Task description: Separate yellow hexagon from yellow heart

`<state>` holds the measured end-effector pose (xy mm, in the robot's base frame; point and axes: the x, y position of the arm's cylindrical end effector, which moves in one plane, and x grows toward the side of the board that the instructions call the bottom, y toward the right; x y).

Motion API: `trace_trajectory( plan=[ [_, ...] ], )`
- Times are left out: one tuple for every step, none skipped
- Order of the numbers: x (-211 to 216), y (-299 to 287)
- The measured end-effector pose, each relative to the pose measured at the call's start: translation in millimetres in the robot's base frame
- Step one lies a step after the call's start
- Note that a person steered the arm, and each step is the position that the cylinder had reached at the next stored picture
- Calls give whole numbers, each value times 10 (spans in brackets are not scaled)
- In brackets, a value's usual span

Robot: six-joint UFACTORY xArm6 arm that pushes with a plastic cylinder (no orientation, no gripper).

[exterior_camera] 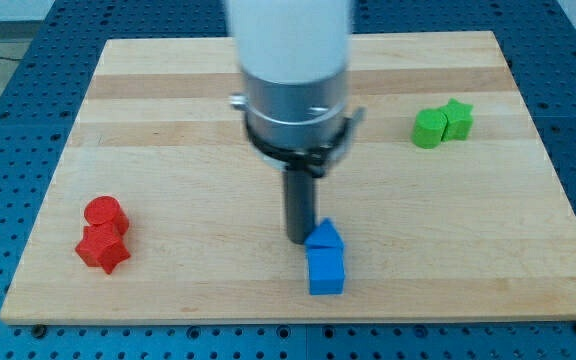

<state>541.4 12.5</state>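
No yellow hexagon or yellow heart shows in the camera view; the arm's wide body hides part of the board's upper middle. My tip (298, 240) is at the lower middle of the wooden board (168, 130). It stands just left of a blue block with a peaked top (325, 236), close to or touching it. A blue cube (326, 271) sits directly below that block, touching it.
A red cylinder (104, 213) and a red star (102, 248) sit together at the view's lower left. A green rounded block (428, 129) and a green star (457, 119) sit together at the upper right. The board's bottom edge lies just below the blue cube.
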Motion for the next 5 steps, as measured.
trace_trajectory(
  plan=[
    [-288, 585],
    [-492, 1869],
    [-1062, 3108],
    [-1721, 3222],
    [-2241, 2599]
  ],
)
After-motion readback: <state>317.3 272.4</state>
